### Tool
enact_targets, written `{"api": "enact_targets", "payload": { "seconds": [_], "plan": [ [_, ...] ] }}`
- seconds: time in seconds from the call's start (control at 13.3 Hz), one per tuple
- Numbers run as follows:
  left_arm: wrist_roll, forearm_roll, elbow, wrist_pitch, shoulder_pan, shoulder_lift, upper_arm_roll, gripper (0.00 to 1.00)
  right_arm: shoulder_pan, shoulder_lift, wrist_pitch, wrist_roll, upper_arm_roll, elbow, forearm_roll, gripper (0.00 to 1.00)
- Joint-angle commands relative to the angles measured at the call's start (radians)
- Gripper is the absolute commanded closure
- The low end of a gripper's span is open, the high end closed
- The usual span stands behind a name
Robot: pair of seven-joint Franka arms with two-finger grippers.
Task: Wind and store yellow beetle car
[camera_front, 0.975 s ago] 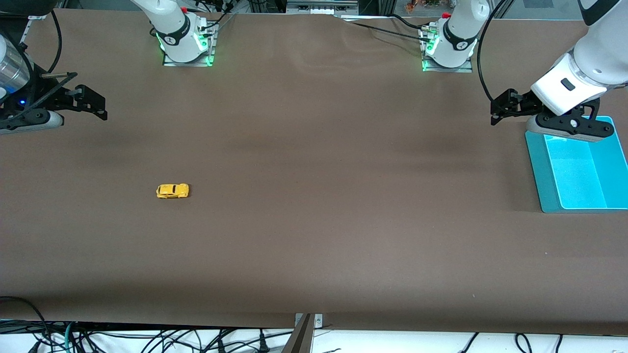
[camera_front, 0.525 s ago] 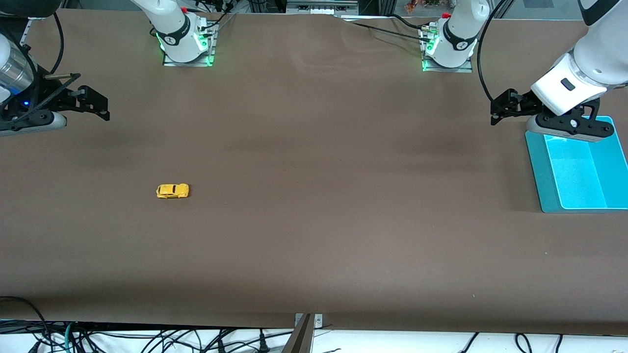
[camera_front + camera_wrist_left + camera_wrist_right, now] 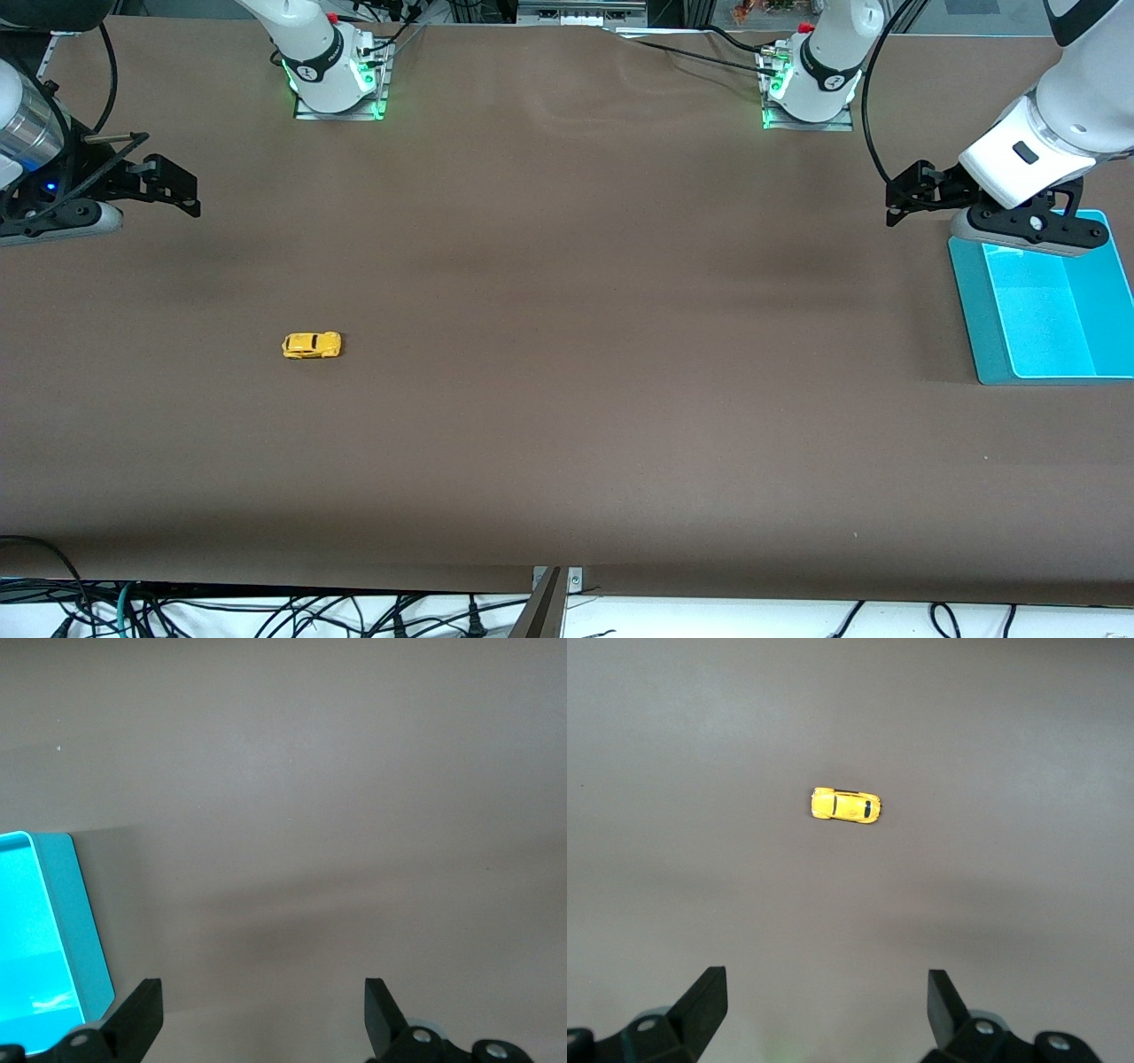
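The right gripper [image 3: 173, 184] hangs with its fingers spread apart and nothing between them above the brown table [image 3: 567, 425] at the right arm's end, held high and pointing nearly straight down over the mat. The yellow beetle car [image 3: 312, 345] sits on its wheels on the bare mat, nearer the front camera than that gripper and a little toward the table's middle, well apart from it; its long axis runs along the table from one arm's end toward the other. In the right wrist view the car [image 3: 845, 804] lies crosswise ahead of the open fingers [image 3: 704, 1001], so a straight reach forward and down looks the likely opening move, and the right arm is plainly the nearer one. Toward the left arm's end, the left gripper [image 3: 905, 197] waits, jaws also apart and empty, over the mat just beside the teal bin [image 3: 967, 292], the probable storage spot.
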Motion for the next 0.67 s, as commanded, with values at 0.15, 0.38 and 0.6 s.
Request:
{"api": "enact_targets", "payload": {
  "seconds": [0.15,0.38,0.6],
  "plan": [
    [-0.007,0.008,0.015,-0.018,0.001,0.000,-0.004,0.00,0.006,0.003,-0.025,0.006,-0.004,0.017,-0.001,0.00],
    [-0.007,0.008,0.015,-0.018,0.001,0.000,-0.004,0.00,0.006,0.004,-0.026,0.008,-0.004,0.017,-0.001,0.00],
    [-0.007,0.008,0.015,-0.018,0.001,0.000,-0.004,0.00,0.006,0.004,-0.031,0.003,-0.005,0.014,0.001,0.00]
  ]
}}
